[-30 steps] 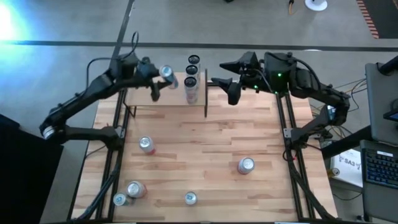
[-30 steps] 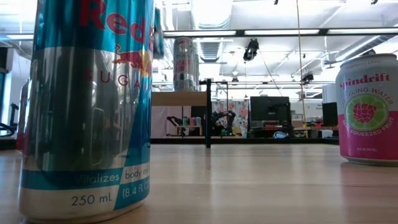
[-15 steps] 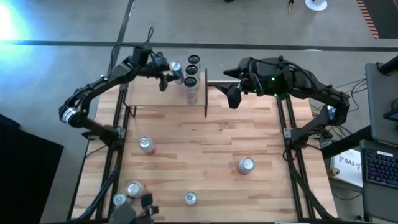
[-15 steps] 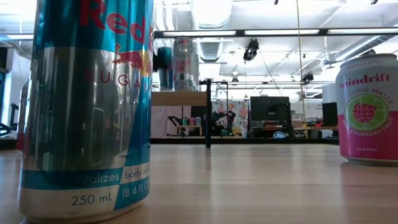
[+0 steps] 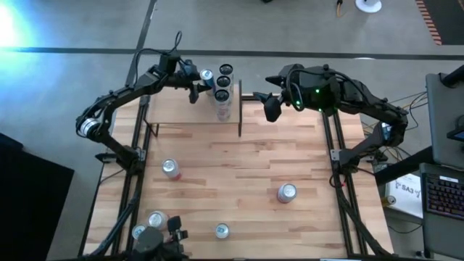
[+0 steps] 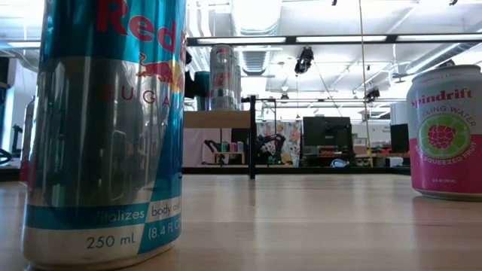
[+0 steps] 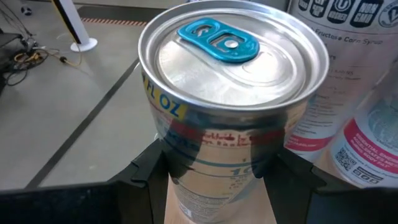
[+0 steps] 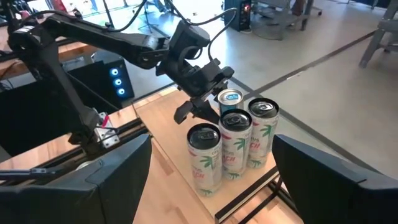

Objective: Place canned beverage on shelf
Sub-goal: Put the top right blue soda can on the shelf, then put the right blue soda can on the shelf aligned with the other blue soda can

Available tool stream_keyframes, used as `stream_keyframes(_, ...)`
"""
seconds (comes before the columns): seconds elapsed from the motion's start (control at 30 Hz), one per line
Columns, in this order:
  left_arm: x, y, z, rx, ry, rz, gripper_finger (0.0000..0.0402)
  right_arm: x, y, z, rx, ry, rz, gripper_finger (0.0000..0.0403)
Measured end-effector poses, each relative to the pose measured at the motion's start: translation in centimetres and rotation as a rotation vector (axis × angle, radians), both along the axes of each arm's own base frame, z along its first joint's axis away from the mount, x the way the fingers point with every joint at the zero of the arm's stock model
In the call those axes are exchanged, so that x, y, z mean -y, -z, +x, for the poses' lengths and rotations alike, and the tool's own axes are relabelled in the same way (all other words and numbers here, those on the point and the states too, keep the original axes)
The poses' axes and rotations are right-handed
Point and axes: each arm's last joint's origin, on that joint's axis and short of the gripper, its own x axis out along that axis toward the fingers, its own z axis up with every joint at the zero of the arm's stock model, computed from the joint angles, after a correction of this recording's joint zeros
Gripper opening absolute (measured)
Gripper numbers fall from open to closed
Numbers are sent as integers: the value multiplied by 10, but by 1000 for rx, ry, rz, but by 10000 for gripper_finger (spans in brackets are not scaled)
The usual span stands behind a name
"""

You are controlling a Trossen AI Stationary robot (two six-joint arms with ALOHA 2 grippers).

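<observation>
The canned beverage [image 7: 233,93], silver with a blue pull tab, is held upright in the left gripper [image 5: 197,85] at the far end of the shelf [image 5: 177,109], just beside the row of three tall cans [image 5: 223,83]. In the left wrist view the dark fingers [image 7: 146,171] are closed against the can's lower body on both sides; the can's base is cut off, so contact with the shelf board cannot be confirmed. In the right wrist view the same can [image 8: 229,99] stands behind the three tall cans [image 8: 235,146], its lower part hidden by them.

The right gripper [image 5: 270,104] hovers just beyond the shelf's right end panel, fingers spread wide, holding nothing.

In the low view a large blue-and-silver can [image 6: 105,128] fills the near left and blocks most of the shelf [image 6: 218,119]; only a sliver of the held can [image 6: 202,90] shows beside it. A pink can [image 6: 446,132] stands at the right edge, partly cut off.

Loose cans sit on the bench [image 5: 239,174]: one left of centre [image 5: 170,168], one right [image 5: 287,193], and one at the near edge [image 5: 222,231]. A dark object at the near left corner partly covers two more.
</observation>
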Motion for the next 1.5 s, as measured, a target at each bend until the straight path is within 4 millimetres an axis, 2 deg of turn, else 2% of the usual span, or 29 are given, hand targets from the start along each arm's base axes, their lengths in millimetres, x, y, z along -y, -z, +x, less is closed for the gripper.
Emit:
stream_keyframes(0.17, 0, 0, 0, 4, 6, -5, 170, 1, 0, 0, 0, 3, 0, 325)
stream_keyframes(0.3, -1, 0, -1, 1, -13, -8, 189, 1, 0, 0, 2, 18, -4, 325)
stream_keyframes(0.5, -1, 0, -1, 12, -28, -35, 251, 1, 0, 0, 14, 27, 15, 325)
stream_keyframes(0.73, 4, -11, -4, 34, -35, -11, 332, 1, 0, 0, 19, 31, 24, 325)
stream_keyframes(0.87, 8, -25, -8, 39, -51, -28, 357, 1, 0, 0, 19, 31, 24, 325)
stream_keyframes(0.97, 14, -45, -13, 9, -75, -43, 363, 2, 2, 1, 18, 48, 46, 325)
stream_keyframes(1.23, 36, -97, -32, -109, -101, -65, 359, 8, 28, -4, -136, 197, 191, 325)
stream_keyframes(1.37, 52, -110, -45, -101, -132, -80, 352, 8, 42, -2, -179, 227, 236, 325)
stream_keyframes(1.5, 74, -113, -59, -47, -180, -143, 344, -2, 65, 1, -301, 181, 304, 325)
